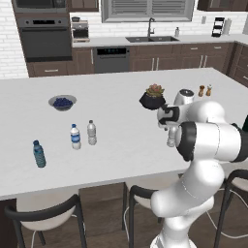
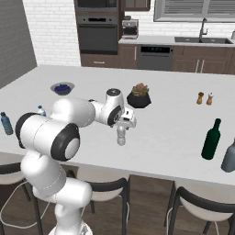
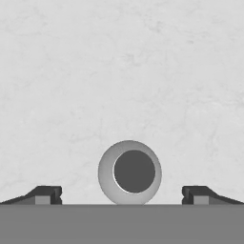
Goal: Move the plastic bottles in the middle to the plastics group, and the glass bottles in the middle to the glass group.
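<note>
A small clear plastic bottle (image 2: 121, 137) (image 1: 171, 141) stands upright near the middle of the white island counter (image 1: 121, 87). My gripper (image 2: 123, 127) (image 1: 170, 131) hangs straight above it, open. In the hand view the bottle's round top (image 3: 129, 172) sits between the two spread fingertips (image 3: 45, 194), touching neither. Another clear white-capped bottle (image 1: 91, 132) stands beside the blue-labelled bottle (image 1: 75, 136), with the blue-tinted bottle (image 1: 38, 154) further left. The dark green glass bottle (image 2: 211, 139) stands far to the right.
A potted succulent (image 1: 153, 97) sits just behind the gripper. A bowl of blueberries (image 1: 62, 101) is at the back left, two small shakers (image 1: 205, 90) at the back right. A grey bottle (image 2: 229, 157) stands beside the green one. Stools (image 1: 46, 215) line the near edge.
</note>
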Available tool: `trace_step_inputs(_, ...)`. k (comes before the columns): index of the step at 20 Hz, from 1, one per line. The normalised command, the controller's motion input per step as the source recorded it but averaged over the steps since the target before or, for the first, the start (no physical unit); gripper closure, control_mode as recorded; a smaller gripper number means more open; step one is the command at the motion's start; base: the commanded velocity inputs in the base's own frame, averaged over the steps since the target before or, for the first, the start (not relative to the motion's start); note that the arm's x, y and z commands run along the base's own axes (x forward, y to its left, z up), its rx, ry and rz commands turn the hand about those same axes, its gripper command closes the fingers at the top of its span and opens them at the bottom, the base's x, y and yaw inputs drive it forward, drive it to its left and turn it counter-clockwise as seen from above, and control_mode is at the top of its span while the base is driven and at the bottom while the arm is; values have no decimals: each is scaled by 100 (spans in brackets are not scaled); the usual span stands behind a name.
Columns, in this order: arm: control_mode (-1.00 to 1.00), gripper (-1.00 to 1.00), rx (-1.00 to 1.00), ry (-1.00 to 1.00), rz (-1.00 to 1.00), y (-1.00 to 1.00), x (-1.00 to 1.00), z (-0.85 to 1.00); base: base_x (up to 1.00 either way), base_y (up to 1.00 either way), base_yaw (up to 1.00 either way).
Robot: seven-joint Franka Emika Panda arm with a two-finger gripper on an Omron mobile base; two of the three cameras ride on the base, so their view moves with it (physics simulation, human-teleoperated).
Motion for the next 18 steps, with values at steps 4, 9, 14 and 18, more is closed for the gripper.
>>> trace_step_inputs(4, -100, -100, 0, 0, 0, 0, 2, -14, 0, 0, 0)
trace_step_inputs(9, -100, -100, 0, 0, 0, 0, 3, -14, 0, 0, 0)
trace_step_inputs(14, -100, -100, 0, 0, 0, 0, 7, -7, 0, 0, 0)
trace_step_inputs(18, -100, -100, 0, 0, 0, 0, 1, 0, 0, 0, 0)
